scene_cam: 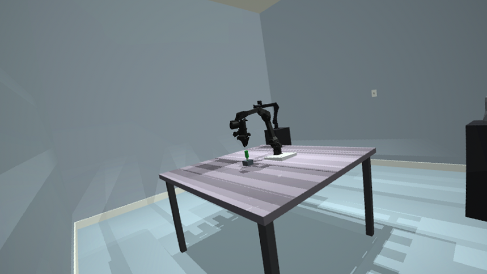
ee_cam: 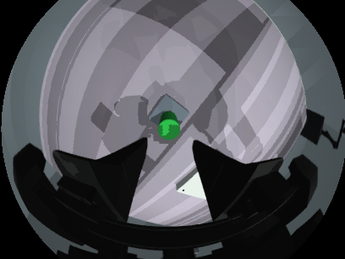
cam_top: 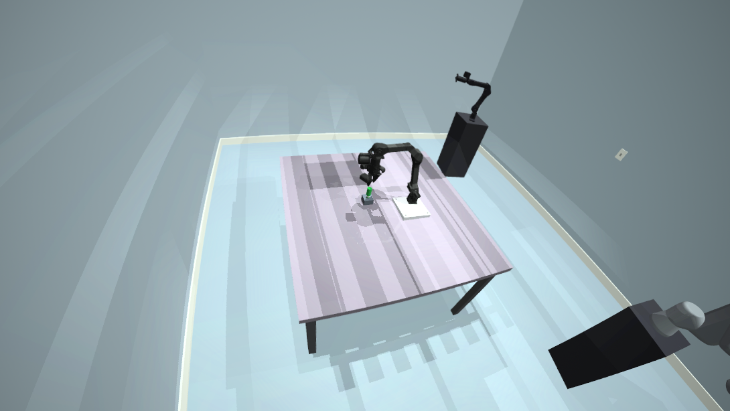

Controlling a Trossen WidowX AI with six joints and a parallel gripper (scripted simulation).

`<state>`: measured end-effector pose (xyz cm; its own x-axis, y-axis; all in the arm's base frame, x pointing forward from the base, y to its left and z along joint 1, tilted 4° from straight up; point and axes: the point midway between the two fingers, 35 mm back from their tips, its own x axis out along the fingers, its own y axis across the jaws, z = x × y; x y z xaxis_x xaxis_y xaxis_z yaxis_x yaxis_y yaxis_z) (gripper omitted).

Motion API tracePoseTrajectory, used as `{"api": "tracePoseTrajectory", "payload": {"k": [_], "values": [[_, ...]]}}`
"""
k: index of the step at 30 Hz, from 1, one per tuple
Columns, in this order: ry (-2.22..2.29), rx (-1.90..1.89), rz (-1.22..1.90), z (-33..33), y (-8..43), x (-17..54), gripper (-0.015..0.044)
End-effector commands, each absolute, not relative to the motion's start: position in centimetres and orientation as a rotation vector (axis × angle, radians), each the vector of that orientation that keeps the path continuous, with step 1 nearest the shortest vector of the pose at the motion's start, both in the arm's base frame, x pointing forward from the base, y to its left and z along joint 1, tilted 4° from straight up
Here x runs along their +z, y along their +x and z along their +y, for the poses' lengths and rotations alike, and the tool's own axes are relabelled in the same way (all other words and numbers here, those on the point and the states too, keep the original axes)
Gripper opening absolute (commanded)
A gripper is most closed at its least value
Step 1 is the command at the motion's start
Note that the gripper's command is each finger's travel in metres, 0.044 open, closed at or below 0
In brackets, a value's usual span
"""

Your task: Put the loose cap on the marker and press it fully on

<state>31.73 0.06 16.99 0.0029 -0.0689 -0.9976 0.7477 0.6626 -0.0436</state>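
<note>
Wrist view shows my gripper (ee_cam: 171,142) hanging above the block (ee_cam: 168,111), fingers parted and grasping nothing; the green cap (ee_cam: 168,128) sits on the marker upright in that block; the arm's white base plate (cam_top: 411,207) lies beside the block.

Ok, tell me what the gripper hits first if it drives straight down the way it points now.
Most likely the green cap on the marker in the holder block. The open gripper hangs above it, fingers apart; depth is uncertain, so the fingers might straddle it.
</note>
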Motion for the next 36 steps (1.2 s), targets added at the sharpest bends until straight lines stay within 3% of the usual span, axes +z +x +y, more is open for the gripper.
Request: {"api": "tracePoseTrajectory", "payload": {"k": [1,6,36], "values": [[0.164,-0.272,1.543,0.1,31.8,16.8,0.0125],[-0.164,0.052,1.567,0.1,31.8,16.5,0.0],[-0.176,0.064,1.566,0.0,31.8,15.0,0.0]]}}
